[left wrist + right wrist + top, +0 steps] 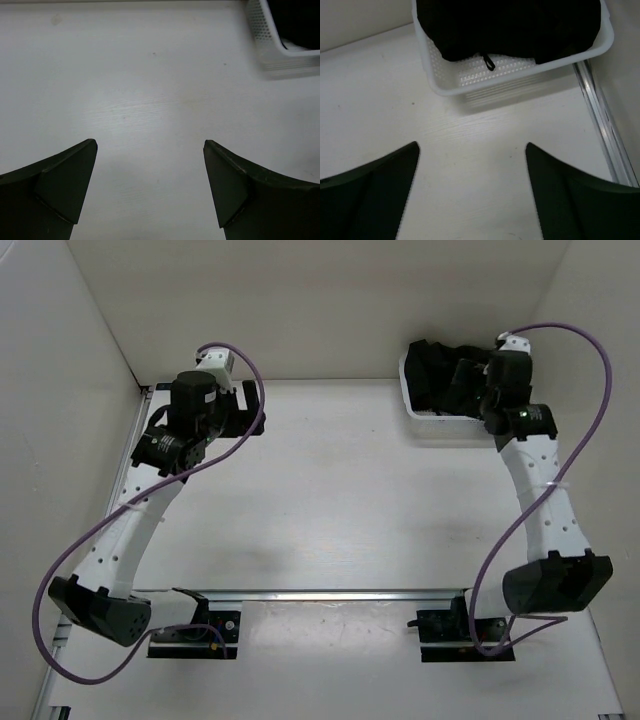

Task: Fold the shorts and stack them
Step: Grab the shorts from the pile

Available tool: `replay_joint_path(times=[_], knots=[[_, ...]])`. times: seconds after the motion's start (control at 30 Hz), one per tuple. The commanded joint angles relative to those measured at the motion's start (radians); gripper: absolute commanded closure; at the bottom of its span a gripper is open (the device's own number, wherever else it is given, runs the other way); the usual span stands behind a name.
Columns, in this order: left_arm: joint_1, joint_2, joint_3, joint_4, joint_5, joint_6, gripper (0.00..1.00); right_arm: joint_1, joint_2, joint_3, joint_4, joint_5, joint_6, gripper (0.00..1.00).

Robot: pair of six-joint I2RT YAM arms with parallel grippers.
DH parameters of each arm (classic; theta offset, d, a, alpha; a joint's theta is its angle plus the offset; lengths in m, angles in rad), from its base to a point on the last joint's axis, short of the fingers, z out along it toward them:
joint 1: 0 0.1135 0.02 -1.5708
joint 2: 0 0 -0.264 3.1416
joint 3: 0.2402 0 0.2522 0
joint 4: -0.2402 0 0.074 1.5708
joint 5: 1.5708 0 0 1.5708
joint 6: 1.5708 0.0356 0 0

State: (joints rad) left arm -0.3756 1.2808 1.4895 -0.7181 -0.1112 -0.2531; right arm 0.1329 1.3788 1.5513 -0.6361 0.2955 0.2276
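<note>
The black shorts (pixel 432 365) lie bunched in a white mesh basket (pixel 440 420) at the table's far right. In the right wrist view the shorts (pixel 510 25) fill the basket (pixel 520 75), and a thin drawstring (pixel 487 61) hangs over its inner wall. My right gripper (pixel 472 145) is open and empty, held above the bare table just short of the basket; from above the right gripper (pixel 470 382) overlaps the basket. My left gripper (pixel 150 143) is open and empty over bare table at the far left (pixel 252 420). The basket's corner (pixel 270 45) lies off to that gripper's upper right.
White walls close in the table at the back and on both sides. A metal rail (pixel 600 125) runs along the table's right edge beside the basket, and another rail (pixel 140 440) runs along the left edge. A crossbar (pixel 320 593) with both arm bases spans the near edge.
</note>
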Motion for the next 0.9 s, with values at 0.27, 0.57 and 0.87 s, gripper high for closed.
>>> replay_joint_path(times=[0.27, 0.57, 0.87], knots=[[0.027, 0.130, 0.031, 0.046, 0.311, 0.011, 0.00, -0.222, 0.616, 0.647, -0.160, -0.298, 0.134, 0.35], [0.037, 0.221, 0.021, 0.028, 0.229, 0.011, 0.00, -0.190, 0.994, 0.992, -0.137, -0.521, 0.116, 0.03], [0.037, 0.307, 0.041, 0.008, 0.220, 0.020, 0.00, -0.159, 1.183, 1.049, 0.015, -0.599, 0.163, 0.07]])
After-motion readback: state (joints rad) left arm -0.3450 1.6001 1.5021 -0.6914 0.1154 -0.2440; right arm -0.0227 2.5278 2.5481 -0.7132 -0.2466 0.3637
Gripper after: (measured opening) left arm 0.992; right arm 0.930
